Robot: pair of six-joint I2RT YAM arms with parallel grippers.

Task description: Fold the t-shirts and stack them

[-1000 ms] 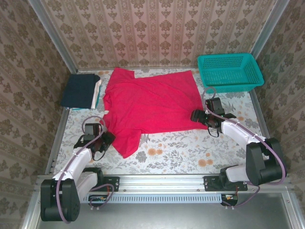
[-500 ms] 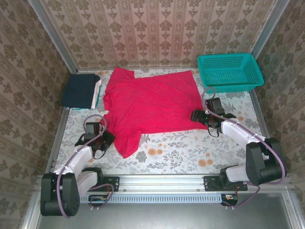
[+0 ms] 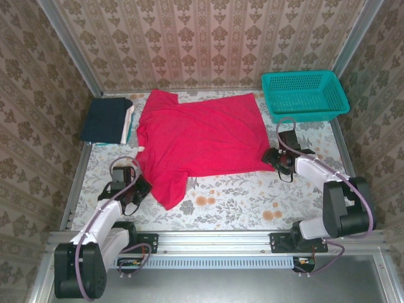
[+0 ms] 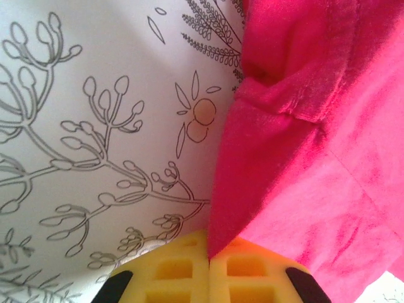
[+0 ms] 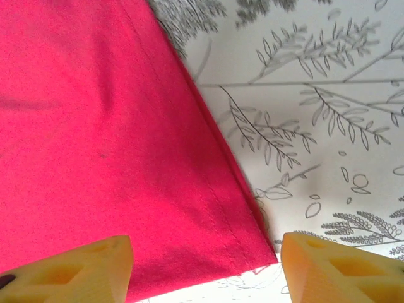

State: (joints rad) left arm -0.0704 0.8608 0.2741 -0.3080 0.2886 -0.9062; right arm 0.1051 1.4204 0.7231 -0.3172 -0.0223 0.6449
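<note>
A bright red t-shirt (image 3: pixel 199 136) lies spread flat in the middle of the table. My left gripper (image 3: pixel 140 187) is at the shirt's near-left sleeve and is shut on its edge; in the left wrist view the red cloth (image 4: pixel 297 158) runs to a point pinched between the yellow pads (image 4: pixel 170 268). My right gripper (image 3: pixel 273 158) sits at the near-right hem corner. Its jaws stand open, with the hem corner (image 5: pixel 252 249) on the table between the fingertips (image 5: pixel 95 265). A folded stack (image 3: pixel 107 120) with a dark navy shirt on top lies at the far left.
A teal mesh basket (image 3: pixel 305 95) stands at the far right corner. The floral tablecloth (image 3: pixel 240 196) shows bare in front of the shirt. Patterned walls close in the back and both sides.
The left gripper has closed on the sleeve edge. The right gripper has shifted a little to the right along the hem, and its jaws have narrowed.
</note>
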